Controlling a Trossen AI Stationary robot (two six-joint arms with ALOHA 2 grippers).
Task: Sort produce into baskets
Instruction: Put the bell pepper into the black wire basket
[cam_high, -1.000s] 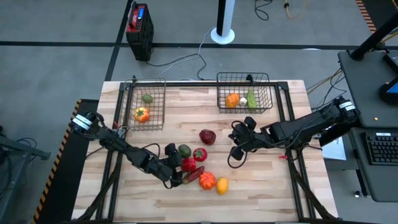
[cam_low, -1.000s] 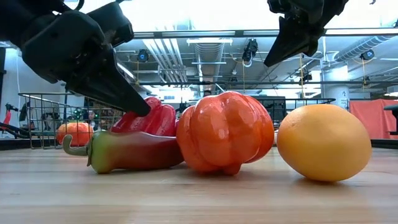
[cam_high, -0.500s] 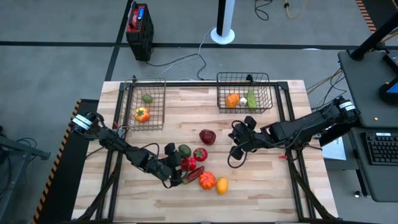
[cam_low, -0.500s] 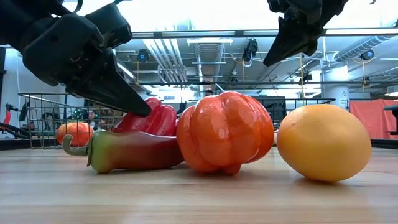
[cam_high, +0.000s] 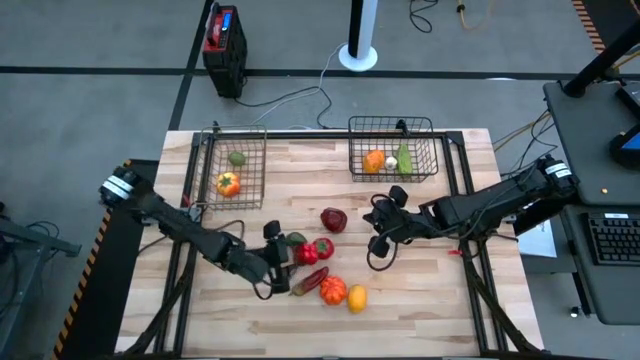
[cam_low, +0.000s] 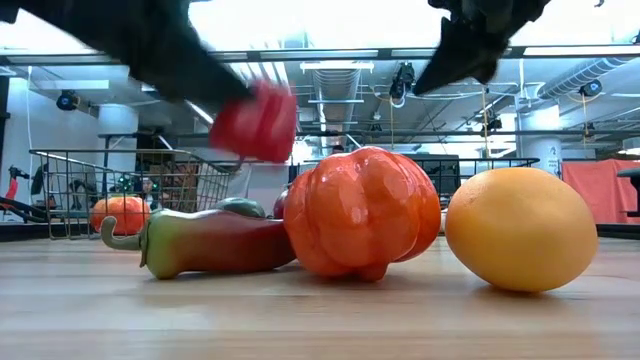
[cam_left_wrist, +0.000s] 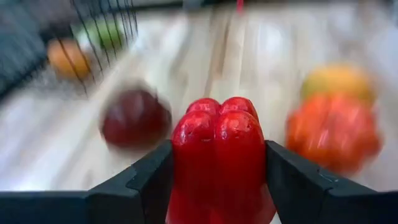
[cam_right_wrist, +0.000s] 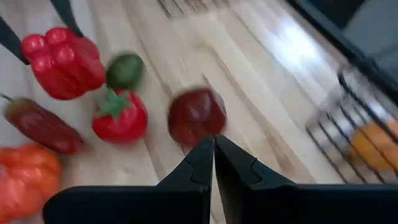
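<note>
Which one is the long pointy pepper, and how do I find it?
Start at the wooden table and find the pile of toy produce near its front middle. The chili pepper lies flat beside the orange bell pepper. It alone is long and thin, dark red with a green curled stem.

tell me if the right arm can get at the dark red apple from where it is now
Probably yes. The right gripper, shut and holding nothing, hovers just beside the dark red apple, with bare table between them. It would need to open first.
</note>
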